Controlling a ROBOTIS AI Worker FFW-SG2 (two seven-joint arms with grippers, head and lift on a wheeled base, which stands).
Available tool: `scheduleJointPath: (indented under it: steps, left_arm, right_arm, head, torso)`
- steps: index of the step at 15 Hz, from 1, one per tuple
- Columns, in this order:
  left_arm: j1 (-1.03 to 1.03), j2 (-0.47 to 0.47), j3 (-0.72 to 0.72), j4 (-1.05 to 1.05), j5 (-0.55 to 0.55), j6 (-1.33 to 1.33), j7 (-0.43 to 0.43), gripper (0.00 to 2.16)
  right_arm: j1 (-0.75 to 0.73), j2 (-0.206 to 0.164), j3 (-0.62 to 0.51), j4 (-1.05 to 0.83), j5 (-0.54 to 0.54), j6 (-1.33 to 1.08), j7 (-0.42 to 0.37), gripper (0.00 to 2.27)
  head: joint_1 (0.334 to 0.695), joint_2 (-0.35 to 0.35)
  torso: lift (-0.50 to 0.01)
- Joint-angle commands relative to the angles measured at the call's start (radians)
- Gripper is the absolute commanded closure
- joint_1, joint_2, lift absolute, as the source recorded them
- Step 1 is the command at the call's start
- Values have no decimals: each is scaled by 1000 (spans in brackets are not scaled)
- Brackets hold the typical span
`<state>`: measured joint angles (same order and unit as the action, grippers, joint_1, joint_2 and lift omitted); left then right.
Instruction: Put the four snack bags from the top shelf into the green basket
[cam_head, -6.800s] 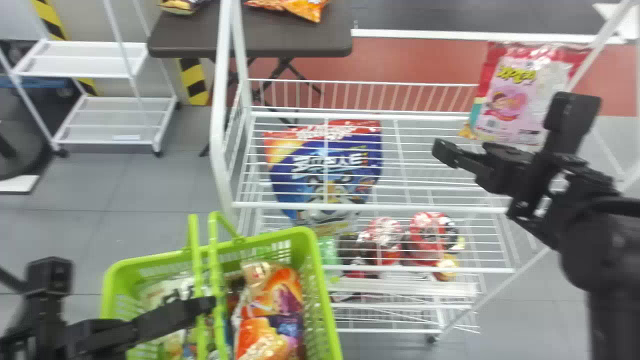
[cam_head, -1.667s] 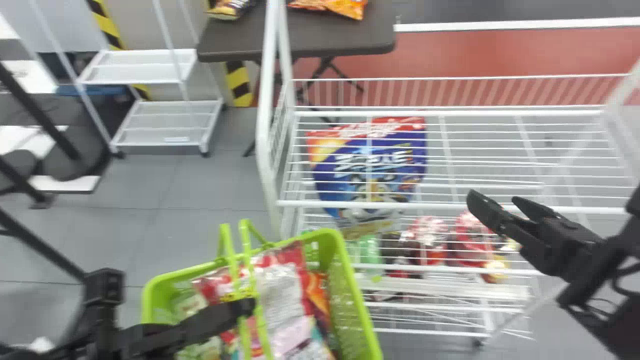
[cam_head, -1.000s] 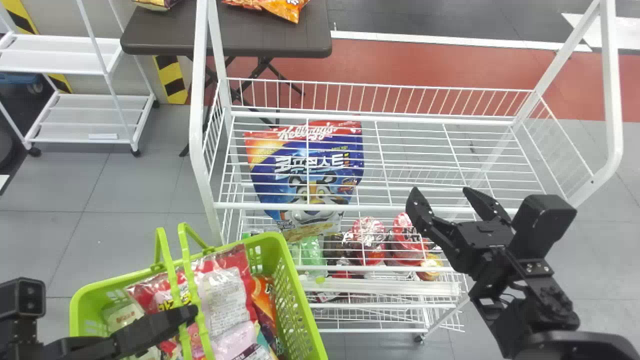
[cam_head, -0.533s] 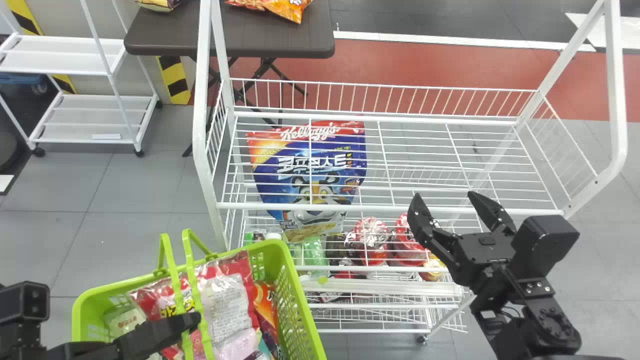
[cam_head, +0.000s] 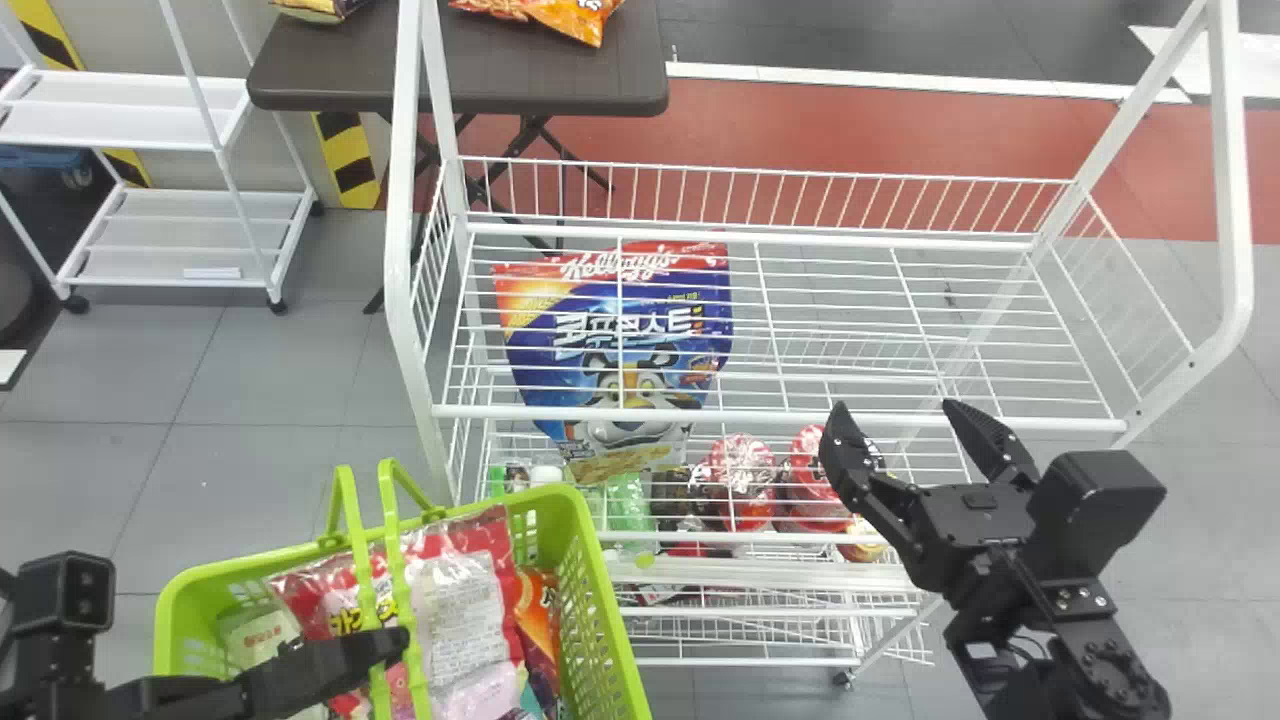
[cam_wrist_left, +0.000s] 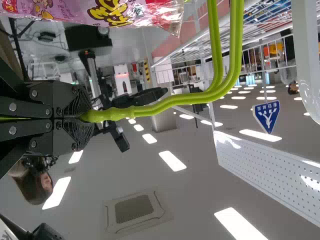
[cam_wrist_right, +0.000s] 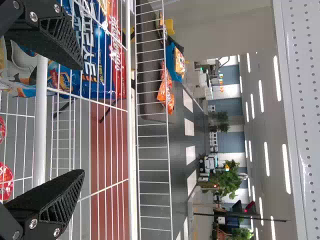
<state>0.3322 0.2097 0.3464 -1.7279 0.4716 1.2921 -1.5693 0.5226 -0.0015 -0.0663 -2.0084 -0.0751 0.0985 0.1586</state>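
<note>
The green basket (cam_head: 600, 600) is at the lower left in the head view, with a red-and-pink snack bag (cam_head: 462, 590) lying on an orange bag (cam_head: 538, 620) and other packs. My left gripper (cam_head: 395, 645) is at its handles; in the left wrist view the left gripper (cam_wrist_left: 82, 117) is shut on the green handles (cam_wrist_left: 150, 109). My right gripper (cam_head: 895, 425) is by the front rail of the top wire shelf (cam_head: 850, 240), fingers apart with nothing between them. The right gripper (cam_wrist_right: 77, 120) also stands open in the right wrist view. A blue cereal bag (cam_head: 625, 350) shows through the top shelf's wires.
Red packs (cam_head: 740, 480) and green bottles (cam_head: 628, 505) stand on a lower shelf. White posts (cam_head: 402, 200) frame the rack on both sides. Behind it is a dark table (cam_head: 560, 80) with orange bags, and a white cart (cam_head: 190, 230) stands at the left.
The red-and-pink bag, on the shelf's right side by my open right gripper earlier, now lies in the basket. The right gripper is open, and lately it has lowered slightly. The basket has shifted slightly.
</note>
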Motion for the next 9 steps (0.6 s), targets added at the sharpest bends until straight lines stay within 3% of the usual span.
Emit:
scheduleJointPath:
  steps: [1, 9]
  left_arm:
    - [-18, 13, -18, 28, 7, -1, -11, 2145]
    - [-41, 14, -27, 67, 9, -20, -11, 2145]
  right_arm:
    - [11, 2, 2, -4, 3, 2, -11, 80]
    - [5, 2, 14, 0, 14, -1, -21, 80]
  head:
    - [695, -84]
    - [695, -87]
  torso:
    - [0]
    - [0]
